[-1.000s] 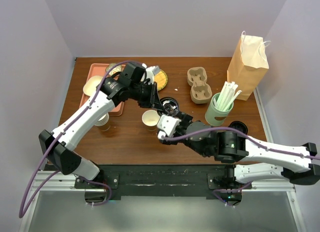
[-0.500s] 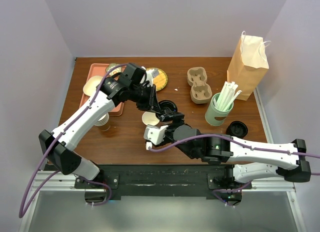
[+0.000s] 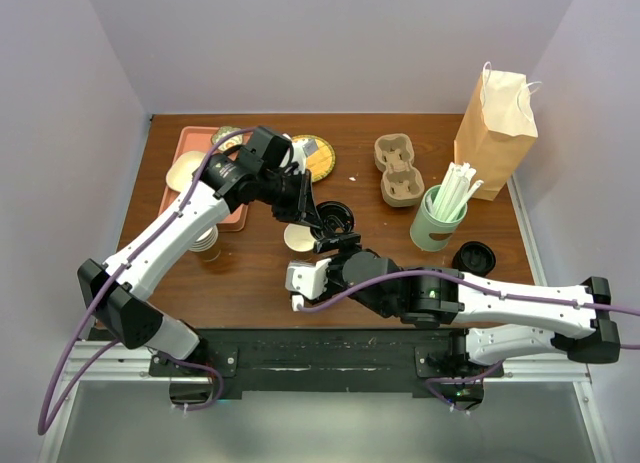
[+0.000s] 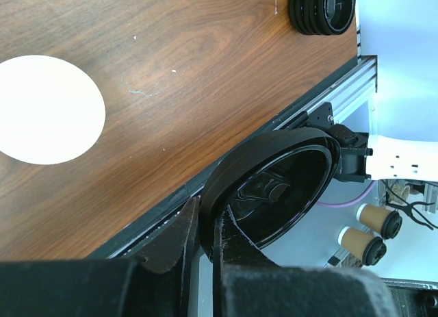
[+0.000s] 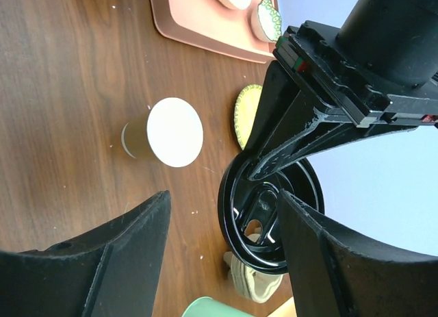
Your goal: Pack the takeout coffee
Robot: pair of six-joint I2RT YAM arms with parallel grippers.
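The takeout coffee's cream-tan paper cup point(image 3: 297, 235) stands upright on the table with its top open; it also shows in the right wrist view point(image 5: 168, 132) and as a white disc in the left wrist view point(image 4: 48, 108). Its round black lid point(image 3: 335, 219) hangs on edge just right of the cup, pinched at the rim by my left gripper point(image 3: 322, 221), which is shut on it point(image 4: 205, 224). The lid point(image 4: 274, 187) is tilted, its underside toward the right wrist camera point(image 5: 270, 221). My right gripper point(image 3: 318, 255) sits near the cup's front side, open point(image 5: 224, 197) but closing, the lid's rim between its fingers.
A pink tray point(image 3: 190, 143) with food lies at the back left, a stack of lidless cups point(image 3: 207, 243) in front of it. A cardboard carrier point(image 3: 398, 170), a pale-green cup of straws point(image 3: 438, 218), spare black lids point(image 3: 475, 255) and a paper bag point(image 3: 497, 118) stand on the right.
My right arm has swung left and back toward the near edge, its gripper drawing closer to the lid. The left gripper has lowered the lid slightly toward the cup.
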